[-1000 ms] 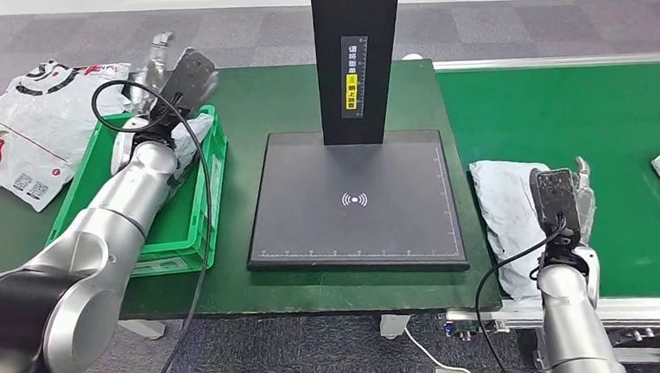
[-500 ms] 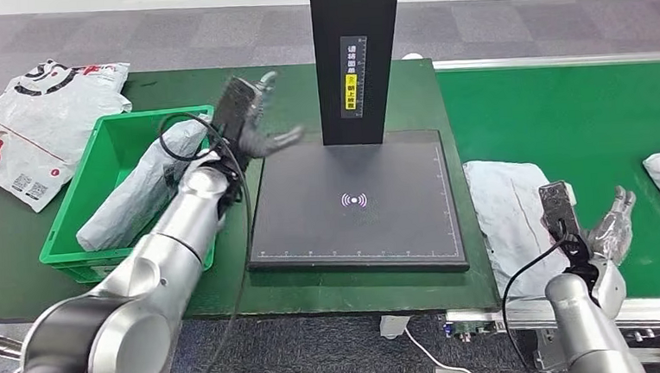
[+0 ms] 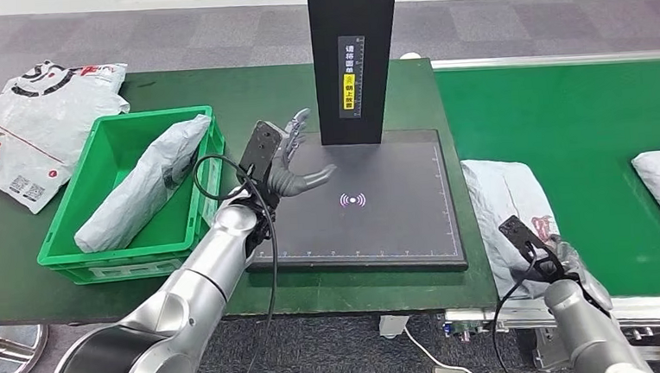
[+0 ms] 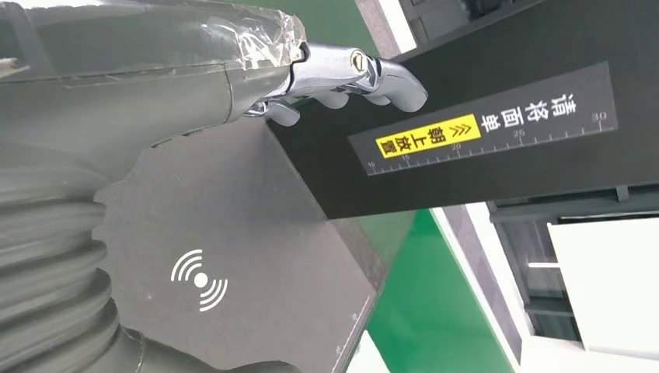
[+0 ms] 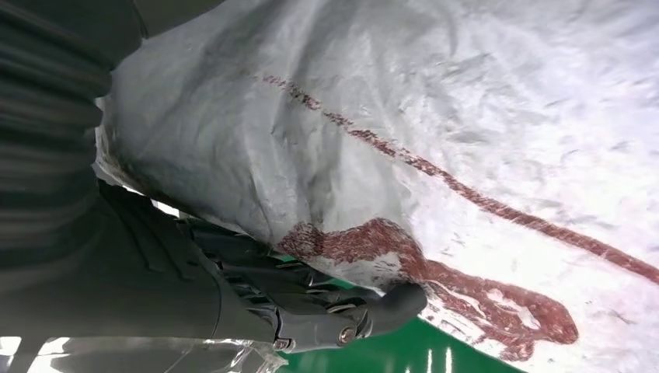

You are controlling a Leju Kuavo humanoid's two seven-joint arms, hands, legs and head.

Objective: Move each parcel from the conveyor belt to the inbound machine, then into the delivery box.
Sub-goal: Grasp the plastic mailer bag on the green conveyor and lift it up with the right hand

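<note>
Take the inbound machine as your reference. The left hand hovers over the left part of its black platform with fingers spread and nothing in them. The right hand is at the near end of the parcel on the conveyor belt, just right of the machine; in the right wrist view its dark fingers curl under the parcel's edge, but you cannot tell whether they actually grip it.

That parcel is a crumpled grey-white plastic bag with dark red printing; no wording is readable. A second grey parcel lies slanted in the green delivery box, left of the machine. The machine's black column carries a yellow label and white Chinese characters.

Compared with half a second ago, the left hand has moved from the box side toward the platform centre, and the right hand has lowered to the parcel's near end.
</note>
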